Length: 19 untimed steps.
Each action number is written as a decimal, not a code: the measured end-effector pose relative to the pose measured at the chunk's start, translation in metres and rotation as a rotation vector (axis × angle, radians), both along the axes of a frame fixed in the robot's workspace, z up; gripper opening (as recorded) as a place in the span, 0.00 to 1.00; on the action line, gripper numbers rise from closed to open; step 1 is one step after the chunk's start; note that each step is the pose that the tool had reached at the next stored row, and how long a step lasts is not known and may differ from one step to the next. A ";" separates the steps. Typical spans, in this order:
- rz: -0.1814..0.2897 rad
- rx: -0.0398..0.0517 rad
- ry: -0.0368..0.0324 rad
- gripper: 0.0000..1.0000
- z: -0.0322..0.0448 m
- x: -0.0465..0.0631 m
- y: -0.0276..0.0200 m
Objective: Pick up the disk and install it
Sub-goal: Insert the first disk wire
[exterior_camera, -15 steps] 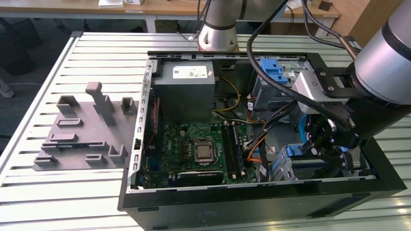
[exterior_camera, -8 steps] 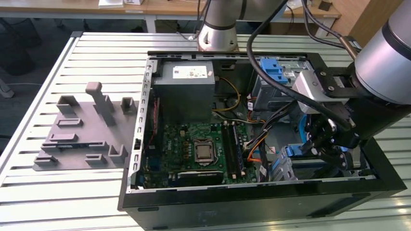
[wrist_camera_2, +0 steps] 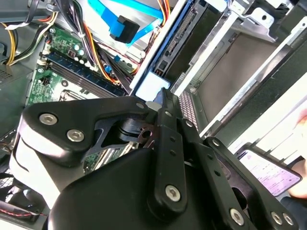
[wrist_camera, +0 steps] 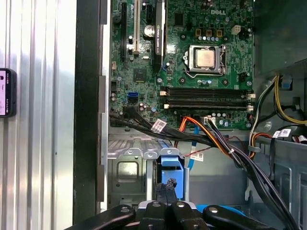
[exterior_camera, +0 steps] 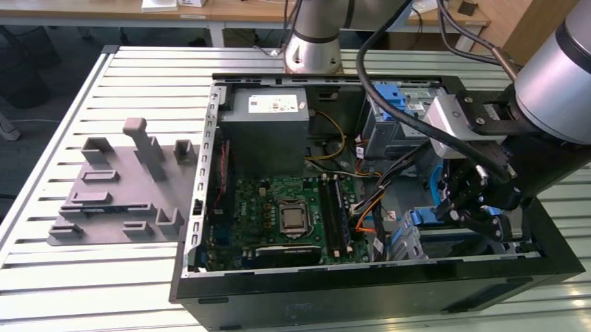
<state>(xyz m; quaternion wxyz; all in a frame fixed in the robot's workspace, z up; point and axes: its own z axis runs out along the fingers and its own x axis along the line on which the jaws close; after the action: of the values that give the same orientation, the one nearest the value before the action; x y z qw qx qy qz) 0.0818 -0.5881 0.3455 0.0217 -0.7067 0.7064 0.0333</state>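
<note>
Disk (wrist_camera: 172,167) was standing on its edge in the silver drive cage (wrist_camera: 127,165), at the front corner of the open computer case (exterior_camera: 369,294), which lay on its side on the slatted counter (exterior_camera: 138,277). I judge that this edge-on position was chosen so the blue side rail could slide along the cage wall and guide the disk into its slot. The pincer (wrist_camera: 165,189) was directly at the near end of the disk, reaching down past the bundle of black and orange cables (wrist_camera: 216,139) that crossed between the motherboard (wrist_camera: 192,62) and the cage. The pincer was shut, not pinching the disk; whether it was resting against it, I cannot tell. In the second wrist view the disk (wrist_camera_2: 152,87) appeared thin and flat. It showed a long blue plastic rail on one side, a dark face with a connector strip, and a small white patch at the end nearest to the pincer.
</note>
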 end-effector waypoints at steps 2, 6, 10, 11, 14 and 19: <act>0.000 0.0001 0.0000 0.11 0.0030 0.000 0.0000; 0.000 0.0003 0.0000 0.11 0.0047 0.000 0.0000; 0.000 -0.0001 -0.0037 0.11 0.0041 0.000 0.0000; 0.000 0.0000 -0.0038 0.11 0.0037 0.001 0.0000; 0.000 0.0003 -0.0038 0.11 0.0035 0.006 0.0000; 0.000 0.0018 -0.0038 0.11 0.0073 0.006 0.0000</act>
<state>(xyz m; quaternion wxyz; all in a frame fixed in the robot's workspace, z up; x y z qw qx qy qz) 0.0881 -0.5881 0.3528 0.0236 -0.7068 0.7062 0.0326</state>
